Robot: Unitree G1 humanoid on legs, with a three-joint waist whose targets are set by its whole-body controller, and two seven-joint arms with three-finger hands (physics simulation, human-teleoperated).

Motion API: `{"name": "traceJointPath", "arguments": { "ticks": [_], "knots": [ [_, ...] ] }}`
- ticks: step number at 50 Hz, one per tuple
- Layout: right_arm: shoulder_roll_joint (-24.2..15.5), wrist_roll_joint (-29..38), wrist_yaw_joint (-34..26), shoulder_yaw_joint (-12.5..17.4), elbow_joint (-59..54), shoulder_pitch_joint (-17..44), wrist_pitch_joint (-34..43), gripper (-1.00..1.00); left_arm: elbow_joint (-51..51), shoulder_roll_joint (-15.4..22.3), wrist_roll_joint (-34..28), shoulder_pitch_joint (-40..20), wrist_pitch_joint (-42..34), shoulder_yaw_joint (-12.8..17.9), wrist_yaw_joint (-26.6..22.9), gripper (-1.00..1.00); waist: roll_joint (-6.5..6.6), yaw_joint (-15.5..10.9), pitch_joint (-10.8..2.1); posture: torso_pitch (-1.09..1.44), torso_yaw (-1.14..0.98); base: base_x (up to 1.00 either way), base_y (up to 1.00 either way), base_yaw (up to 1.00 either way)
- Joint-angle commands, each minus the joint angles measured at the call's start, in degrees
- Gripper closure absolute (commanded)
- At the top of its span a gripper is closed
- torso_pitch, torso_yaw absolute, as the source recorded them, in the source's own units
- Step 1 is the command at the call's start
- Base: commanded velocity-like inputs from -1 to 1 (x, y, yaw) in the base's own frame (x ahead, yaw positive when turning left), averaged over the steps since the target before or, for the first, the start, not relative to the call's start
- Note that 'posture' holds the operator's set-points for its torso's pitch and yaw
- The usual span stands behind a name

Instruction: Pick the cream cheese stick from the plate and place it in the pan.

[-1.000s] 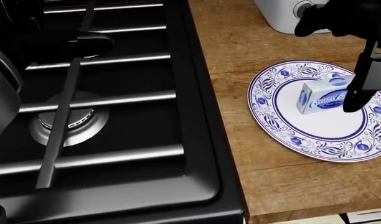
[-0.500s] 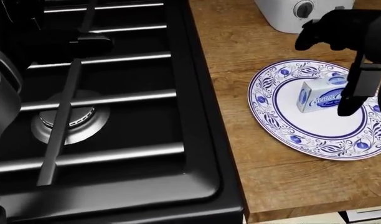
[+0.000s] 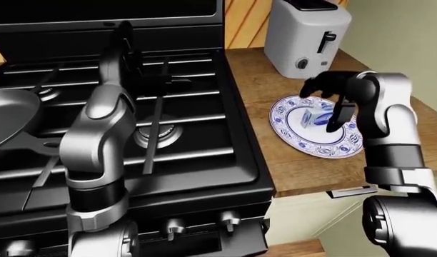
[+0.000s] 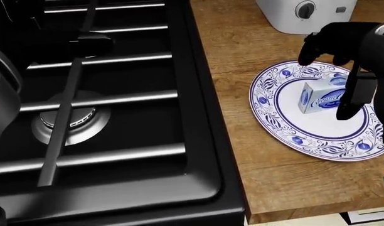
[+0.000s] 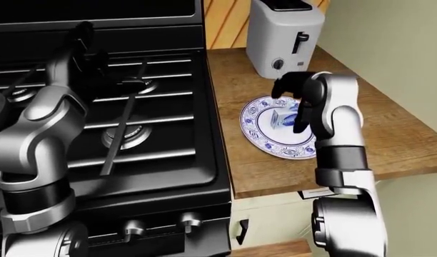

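The cream cheese stick, a small white and blue box, lies on the blue-patterned plate on the wooden counter. My right hand hangs open just over it. Its black fingers are on the box's upper side in the head view, and one finger crosses the box's right end. I cannot tell whether they touch the box. The pan sits on the stove at the far left of the left-eye view. My left hand is raised over the stove's upper burners; its fingers are lost against the black.
The black gas stove with grates and a burner fills the left. A white toaster stands just above the plate. The counter edge runs below the plate.
My right hand has moved downward in the head view, closer over the box. The box and plate have not moved.
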State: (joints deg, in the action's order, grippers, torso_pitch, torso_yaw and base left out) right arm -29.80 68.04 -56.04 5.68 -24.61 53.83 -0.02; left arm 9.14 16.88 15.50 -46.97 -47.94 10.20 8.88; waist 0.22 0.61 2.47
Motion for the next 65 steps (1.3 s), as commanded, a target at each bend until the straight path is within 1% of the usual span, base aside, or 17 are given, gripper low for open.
{"name": "traceJointPath", "arguments": {
  "ticks": [1, 7, 8, 11, 17, 19, 29, 33, 35, 37, 38, 47, 53, 54, 62, 64, 65],
  "knots": [
    [-0.87, 0.15, 1.41, 0.75, 1.65, 2.18, -0.07, -0.4, 1.85, 0.63, -0.05, -1.95, 1.65, 0.53, 0.06, -1.0, -0.13, 0.0, -1.73, 0.0, 0.0, 0.0, 0.0, 0.0],
    [-0.77, 0.25, 1.52, 0.69, 1.85, 2.12, -0.23, -0.33, 1.8, 0.67, -0.05, -1.85, 1.8, 0.47, 0.02, -1.0, -0.12, -0.04, -1.72, 0.0, 0.0, 0.0, 0.0, 0.0],
    [-0.83, 0.26, 1.81, 0.72, 1.64, 1.98, -0.37, -0.25, 1.91, 0.68, -0.03, -1.87, 1.66, 0.49, 0.04, -1.0, -0.11, -0.04, -1.73, 0.0, 0.0, 0.0, 0.0, 0.0],
    [-0.85, 0.24, 2.4, 0.82, 1.37, 1.57, -0.46, -0.34, 1.85, 0.64, -0.04, -1.85, 1.76, 0.48, 0.02, -1.0, -0.12, -0.06, -1.73, 0.0, 0.0, 0.0, 0.0, 0.0],
    [-0.7, 0.94, 3.53, 0.48, 0.65, 1.35, -0.76, -0.35, 1.91, 0.64, -0.01, -1.9, 1.71, 0.52, 0.07, -1.0, -0.18, -0.05, -1.77, 0.0, 0.0, 0.0, 0.0, 0.0],
    [-0.53, 1.08, 4.36, 0.43, -0.03, 1.29, -0.92, -0.4, 1.91, 0.67, -0.02, -1.92, 1.7, 0.55, 0.13, -1.0, -0.17, -0.06, -1.77, 0.0, 0.0, 0.0, 0.0, 0.0],
    [-0.54, 1.89, 6.34, 0.2, -1.48, 1.19, -1.63, -0.34, 1.91, 0.76, 0.07, -2.03, 1.62, 0.52, 0.12, -1.0, -0.19, -0.09, -1.78, 0.0, 0.0, 0.0, 0.0, 0.0],
    [-0.65, 2.06, 6.61, 0.21, -1.79, 1.34, -1.91, -0.23, 2.14, 0.78, 0.13, -2.05, 1.39, 0.57, 0.17, -1.0, -0.23, -0.09, -1.8, 0.0, 0.0, 0.0, 0.0, 0.0],
    [-0.67, 2.07, 6.73, 0.28, -1.76, 1.17, -1.95, -0.11, 1.92, 0.77, 0.09, -2.02, 1.64, 0.54, 0.1, -1.0, -0.25, -0.11, -1.79, 0.0, 0.0, 0.0, 0.0, 0.0],
    [-0.7, 2.02, 6.41, 0.37, -1.29, 1.06, -1.87, -0.09, 1.99, 0.79, 0.1, -2.07, 1.5, 0.56, 0.15, -1.0, -0.25, -0.13, -1.78, 0.0, 0.0, 0.0, 0.0, 0.0],
    [-0.65, 1.99, 6.11, 0.41, -0.95, 1.1, -1.71, 0.03, 2.0, 0.76, 0.08, -2.02, 1.56, 0.53, 0.15, -1.0, -0.26, -0.14, -1.78, 0.0, 0.0, 0.0, 0.0, 0.0],
    [-0.84, 1.87, 5.75, 0.52, -0.32, 1.07, -1.8, 0.05, 1.87, 0.57, -0.1, -1.83, 1.86, 0.34, 0.11, -1.0, -0.24, -0.14, -1.77, 0.0, 0.0, 0.0, 0.0, 0.0],
    [-0.73, 2.33, 7.21, 0.24, -1.28, 0.73, -2.43, 0.07, 2.02, 0.6, -0.07, -1.89, 1.61, 0.46, 0.05, -1.0, -0.28, -0.11, -1.78, 0.0, 0.0, 0.0, 0.0, 0.0],
    [-0.68, 2.37, 7.72, 0.22, -1.71, 0.82, -2.6, 0.15, 2.04, 0.62, -0.06, -1.91, 1.57, 0.47, 0.04, -1.0, -0.29, -0.11, -1.78, 0.0, 0.0, 0.0, 0.0, 0.0],
    [-0.16, 3.36, 10.3, -0.22, -3.36, 0.59, -3.38, 0.18, 1.96, 0.61, -0.08, -1.97, 1.63, 0.47, 0.08, -1.0, -0.32, -0.13, -1.79, 0.0, 0.0, 0.0, 0.0, 0.0],
    [-0.13, 3.44, 10.43, -0.26, -3.81, 1.31, -3.41, 0.2, 1.8, 0.56, -0.16, -1.84, 1.94, 0.42, 0.03, -1.0, -0.32, -0.13, -1.78, 0.0, 0.0, 0.0, 0.0, 0.0],
    [-0.16, 3.49, 10.68, -0.28, -4.05, 1.63, -3.49, 0.33, 1.93, 0.55, -0.13, -1.9, 1.77, 0.42, 0.07, -1.0, -0.34, -0.11, -1.81, 0.0, 0.0, 0.0, 0.0, 0.0]
  ]
}}
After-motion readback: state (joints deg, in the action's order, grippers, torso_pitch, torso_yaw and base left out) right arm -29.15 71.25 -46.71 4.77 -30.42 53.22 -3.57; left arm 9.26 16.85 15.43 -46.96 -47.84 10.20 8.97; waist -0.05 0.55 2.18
